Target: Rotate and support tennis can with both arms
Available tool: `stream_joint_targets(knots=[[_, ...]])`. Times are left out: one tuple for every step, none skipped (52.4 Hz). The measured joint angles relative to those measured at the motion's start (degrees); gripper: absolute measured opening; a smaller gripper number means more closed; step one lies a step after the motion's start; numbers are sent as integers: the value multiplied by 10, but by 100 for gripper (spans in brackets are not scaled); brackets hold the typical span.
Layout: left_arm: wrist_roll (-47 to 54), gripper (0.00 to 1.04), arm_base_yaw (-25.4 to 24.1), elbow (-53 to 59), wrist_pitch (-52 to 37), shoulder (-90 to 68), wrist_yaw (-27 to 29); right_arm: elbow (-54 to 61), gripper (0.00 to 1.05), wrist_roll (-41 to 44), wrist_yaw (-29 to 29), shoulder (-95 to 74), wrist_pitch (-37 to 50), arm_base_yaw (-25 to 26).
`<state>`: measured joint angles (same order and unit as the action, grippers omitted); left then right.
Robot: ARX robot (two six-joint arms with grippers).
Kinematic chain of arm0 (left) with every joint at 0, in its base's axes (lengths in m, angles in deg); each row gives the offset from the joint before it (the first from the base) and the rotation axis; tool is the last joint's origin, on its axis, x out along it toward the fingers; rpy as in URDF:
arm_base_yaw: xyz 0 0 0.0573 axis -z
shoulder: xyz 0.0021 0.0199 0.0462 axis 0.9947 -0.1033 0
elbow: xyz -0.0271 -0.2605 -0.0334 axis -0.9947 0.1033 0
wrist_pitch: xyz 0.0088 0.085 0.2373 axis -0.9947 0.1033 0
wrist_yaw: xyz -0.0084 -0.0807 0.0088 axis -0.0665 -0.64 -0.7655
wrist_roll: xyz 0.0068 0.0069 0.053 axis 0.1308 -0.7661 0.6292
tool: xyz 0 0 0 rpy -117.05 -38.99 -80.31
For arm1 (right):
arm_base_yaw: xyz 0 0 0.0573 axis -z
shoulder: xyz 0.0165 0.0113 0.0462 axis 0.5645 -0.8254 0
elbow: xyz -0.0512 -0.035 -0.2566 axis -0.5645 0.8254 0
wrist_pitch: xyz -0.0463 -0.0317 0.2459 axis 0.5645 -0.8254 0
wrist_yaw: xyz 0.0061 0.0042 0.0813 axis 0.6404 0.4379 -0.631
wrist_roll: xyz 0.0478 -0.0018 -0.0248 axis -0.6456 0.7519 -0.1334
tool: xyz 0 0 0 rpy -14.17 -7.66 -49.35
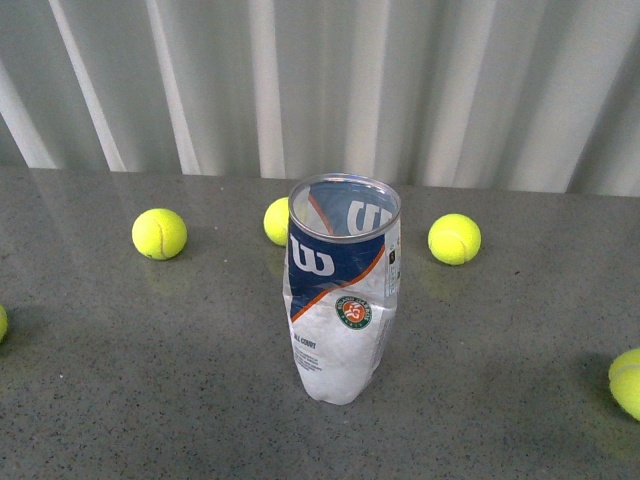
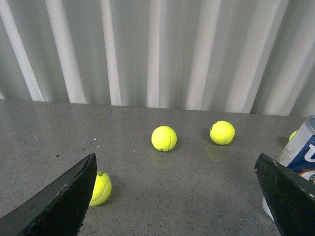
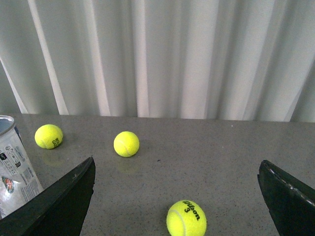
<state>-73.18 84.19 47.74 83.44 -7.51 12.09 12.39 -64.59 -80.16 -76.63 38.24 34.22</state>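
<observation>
Table (image 1: 120, 400): grey speckled top, spanning all three views, backed by a pale pleated curtain (image 1: 330, 80).

Tennis can (image 1: 343, 290): stands upright near the middle of the table in the front view, open metal rim on top, empty, well apart from both arms. Label white below, navy above with an orange stripe; reads a white "W" mark, a round red-green emblem, and small text "ALL COURT". It shows at the edge of each wrist view, partly behind a jaw in both.

Left gripper (image 2: 177, 196): two black jaws set wide apart, nothing between them; one ball (image 2: 101, 188) sits partly behind one jaw.

Right gripper (image 3: 177, 196): black jaws likewise wide apart, holding nothing.

Tennis balls, yellow-green, loose on the table: one (image 1: 159, 233) to the can's left, one (image 1: 277, 221) just behind the can and partly hidden by it, one (image 1: 454, 239) to its right, one (image 1: 628, 382) at the right edge, a sliver (image 1: 2, 322) at the left edge. The nearest ball (image 3: 186, 218) in the right wrist view reads "Wilson 3".
</observation>
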Motion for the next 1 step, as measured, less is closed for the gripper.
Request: stream_joint_targets(knots=[[0,98,0,0,0,0,0,0,98,0,0,0,0,0]])
